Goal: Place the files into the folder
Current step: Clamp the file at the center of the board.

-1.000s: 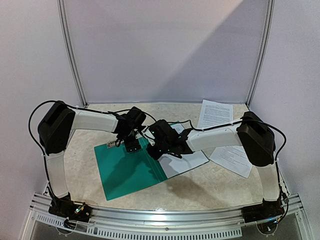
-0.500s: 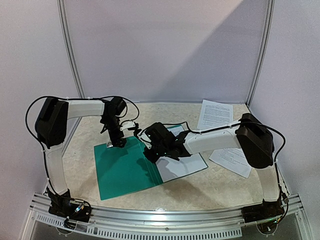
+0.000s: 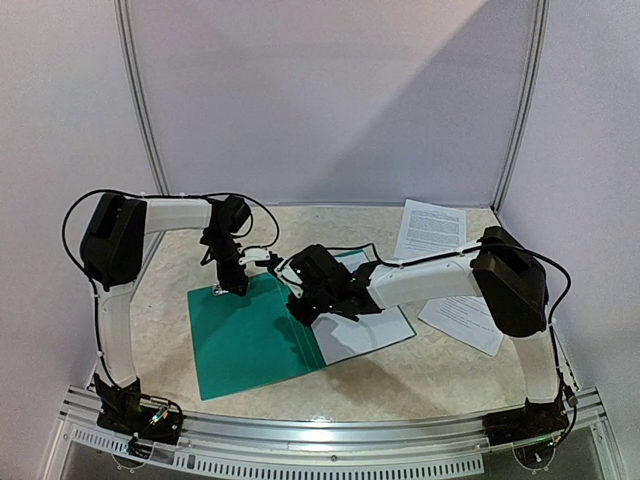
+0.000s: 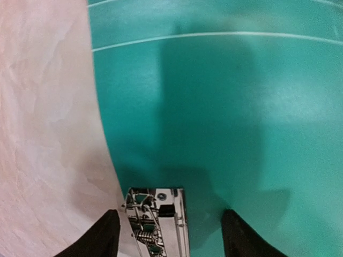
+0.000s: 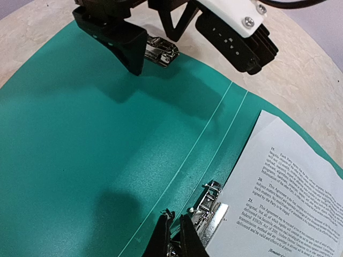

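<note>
Top view: the flat teal-green plastic folder (image 3: 245,340) lies open mid-table. One white printed sheet (image 3: 372,330) rests on its right leaf, and two loose printed sheets (image 3: 430,228) lie far right. The left gripper (image 3: 232,285) is at the folder's far corner, the right gripper (image 3: 303,310) at the spine.

Left wrist: fingers (image 4: 107,238) spread wide, straddling a metal corner clip (image 4: 155,219).

Right wrist: tips nearly closed beside the silver spine clip (image 5: 210,206); a pinch cannot be confirmed.

Recommendation: pin the cover flat and raise the clip fully before sliding the sheet under.

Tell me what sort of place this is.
Probably a robot test booth: plain white wall panels in metal framing, left arm and right arm bolted to an aluminium rail at the table edge, a folder and printed sheets laid out.
</note>
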Robot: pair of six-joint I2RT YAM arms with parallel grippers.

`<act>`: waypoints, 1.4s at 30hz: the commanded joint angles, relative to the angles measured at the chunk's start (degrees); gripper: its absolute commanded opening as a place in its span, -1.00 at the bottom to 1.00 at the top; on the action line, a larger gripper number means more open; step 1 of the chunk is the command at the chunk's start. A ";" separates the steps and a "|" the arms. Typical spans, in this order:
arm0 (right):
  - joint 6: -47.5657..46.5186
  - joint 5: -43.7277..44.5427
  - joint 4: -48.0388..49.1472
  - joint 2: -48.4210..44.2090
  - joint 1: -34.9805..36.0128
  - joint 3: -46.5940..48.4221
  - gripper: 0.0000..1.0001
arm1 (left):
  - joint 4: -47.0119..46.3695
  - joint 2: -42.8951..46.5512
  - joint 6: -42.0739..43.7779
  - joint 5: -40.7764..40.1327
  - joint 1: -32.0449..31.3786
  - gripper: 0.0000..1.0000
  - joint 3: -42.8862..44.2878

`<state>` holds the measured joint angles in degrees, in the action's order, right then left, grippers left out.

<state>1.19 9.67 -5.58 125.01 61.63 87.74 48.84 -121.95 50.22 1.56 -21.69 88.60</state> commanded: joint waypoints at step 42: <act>-10.35 -3.80 -16.68 1.28 -0.35 7.07 -0.84 | 17.39 -11.16 12.64 -9.69 -0.10 -0.62 10.65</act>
<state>-7.03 6.39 -15.40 125.64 62.52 93.27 63.22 -129.32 57.69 -3.46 -21.32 100.79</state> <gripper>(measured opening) 0.056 0.235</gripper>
